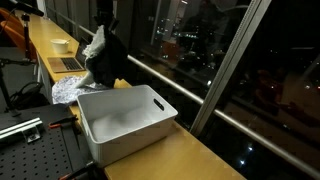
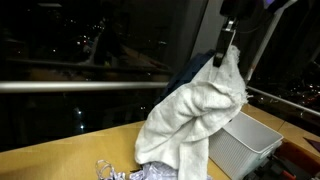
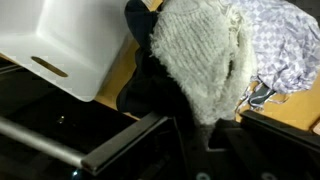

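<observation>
Gripper [image 2: 224, 50] is up high by the window, clamped shut on the top corner of a white knit towel [image 2: 195, 110]. The towel hangs straight down below it, long axis vertical, with its bottom end near the counter [image 2: 60, 155]. There's a dark cloth [image 1: 113, 63] right behind it, pinched too. The white bin [image 1: 125, 120] sits just beside the towel on the near side, nothing visible inside. A patterned cloth [image 1: 65, 90] lies on the counter left of the bin.

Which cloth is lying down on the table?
The crumpled patterned cloth, pale with small checks, lies on the wooden table. The fluffy white cloth is different: it hangs in the air from the pincer.
</observation>
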`<state>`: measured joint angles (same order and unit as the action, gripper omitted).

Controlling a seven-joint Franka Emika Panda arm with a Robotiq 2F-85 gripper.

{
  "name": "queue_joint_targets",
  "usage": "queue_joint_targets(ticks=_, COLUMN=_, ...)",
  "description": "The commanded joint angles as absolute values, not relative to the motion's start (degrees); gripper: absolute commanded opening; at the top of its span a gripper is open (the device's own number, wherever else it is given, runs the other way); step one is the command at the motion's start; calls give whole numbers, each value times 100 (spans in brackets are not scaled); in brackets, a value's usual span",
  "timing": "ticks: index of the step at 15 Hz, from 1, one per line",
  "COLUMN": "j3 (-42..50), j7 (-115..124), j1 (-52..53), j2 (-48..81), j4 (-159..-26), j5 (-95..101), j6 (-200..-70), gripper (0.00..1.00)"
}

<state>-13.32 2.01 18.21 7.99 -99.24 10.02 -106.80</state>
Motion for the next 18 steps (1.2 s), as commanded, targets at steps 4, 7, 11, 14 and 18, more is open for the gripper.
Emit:
queue_joint_targets(ticks=4, j3=-1102, j7=207, j1=1255, j2=-584, j4=-9543, j5=1264, j6=-9202, gripper=4)
queue_joint_targets(ticks=7, j3=-899, j7=-51, j1=926, j2=-1096, j4=-9294, j5=1253, j6=-8618, gripper=4)
queue_joint_targets(ticks=11, j3=-611, j7=-387, j1=622, j2=-1381, j4=-9368, j5=1186, j6=-8552, gripper=4)
queue_joint_targets(ticks=14, j3=-462, j7=-487, j1=534, j2=-1423, j4=-9771, j5=1046, j6=-8882, gripper=4)
queue_joint_targets(ticks=18, j3=-386, j7=-504, j1=528, j2=-1316, j4=-10529, j5=858, j6=-9596, gripper=4)
